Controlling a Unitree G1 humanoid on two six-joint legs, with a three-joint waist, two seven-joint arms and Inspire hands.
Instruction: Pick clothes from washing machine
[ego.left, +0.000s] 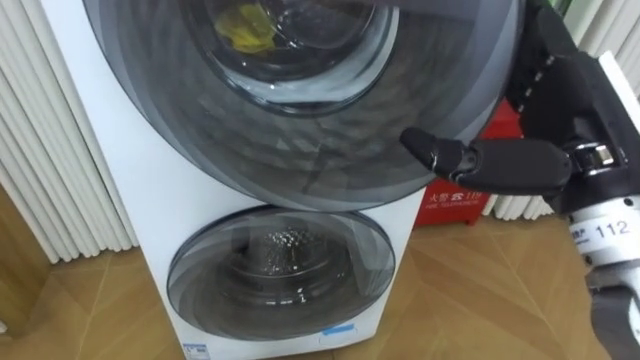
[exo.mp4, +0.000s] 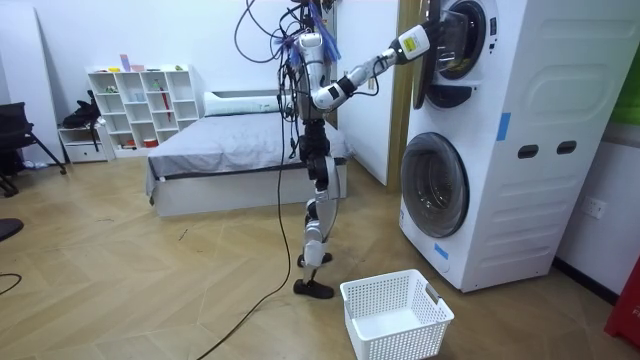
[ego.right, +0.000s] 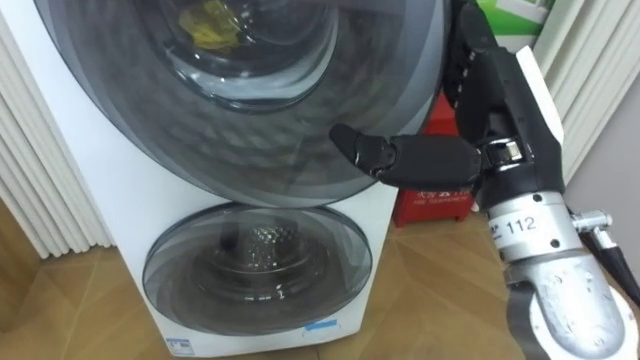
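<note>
A yellow cloth (ego.left: 248, 30) lies inside the upper drum and shows through the glass of the big round upper door (ego.left: 300, 140) of the white stacked washing machine (exo.mp4: 500, 150). My right hand (ego.right: 500, 110) is at the door's right rim. Its thumb lies across the front of the dark door ring and its fingers reach up along and behind the edge, so it pinches the rim. In the room view I stand in front of the machine with the right arm raised to that upper door (exo.mp4: 445, 40).
Below is a second round door (ego.left: 280, 270) with an empty-looking steel drum. A red box (ego.left: 455, 200) stands on the floor to the machine's right. White ribbed panels (ego.left: 50, 150) flank it on the left. A white laundry basket (exo.mp4: 395, 315) sits on the wooden floor beside my feet.
</note>
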